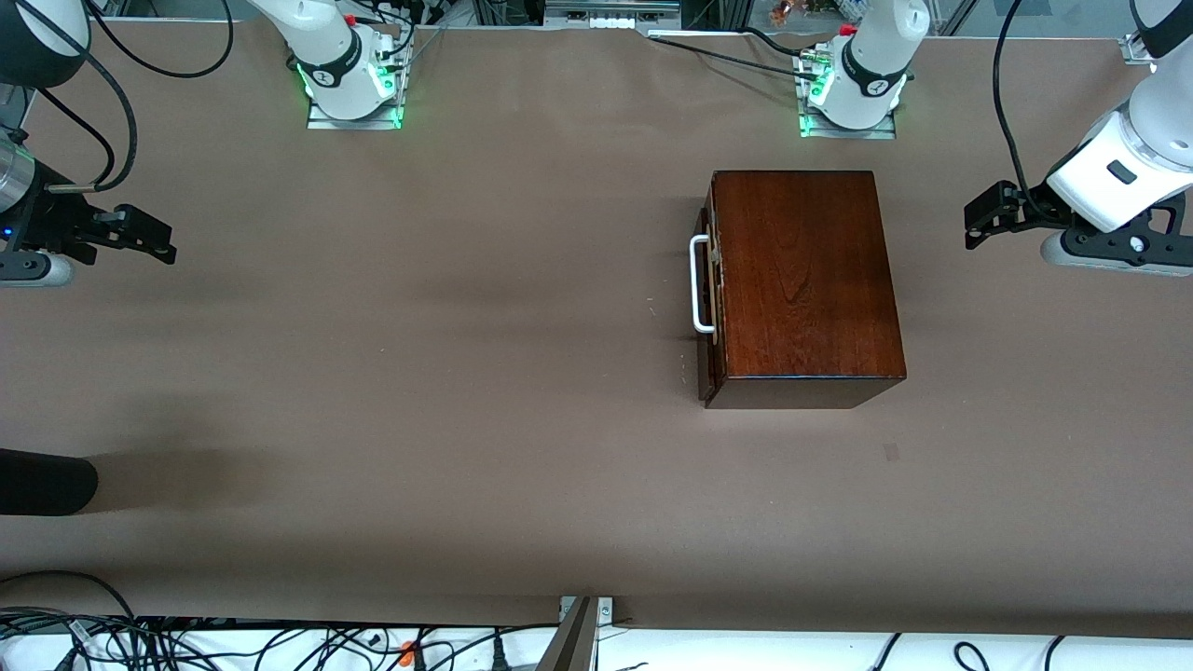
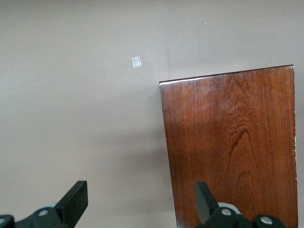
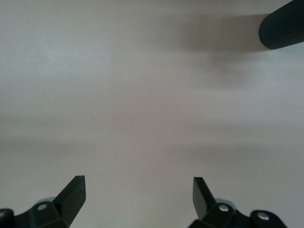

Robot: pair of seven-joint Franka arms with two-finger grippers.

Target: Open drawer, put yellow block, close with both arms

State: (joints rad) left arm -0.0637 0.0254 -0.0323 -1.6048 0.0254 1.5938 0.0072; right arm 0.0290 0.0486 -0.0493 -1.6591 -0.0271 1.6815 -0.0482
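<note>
Both grippers hang empty with fingers spread wide. The left gripper is over the counter just past the mahogany box toward the left arm's end; the right gripper is well away from the box at the right arm's end. The drawer sits shut in the box, its white handle facing the right arm's end. The front and left wrist views show a small pale tape square near the box's corner; the front and right wrist views show a black ribbed cylinder.

- One glossy dark mahogany wooden box
- One drawer with one white U-shaped bar handle
- Two white jointed robot arms, each with one black two-finger gripper: left gripper, right gripper
- One black cylindrical object
- One small pale square tape mark
</note>
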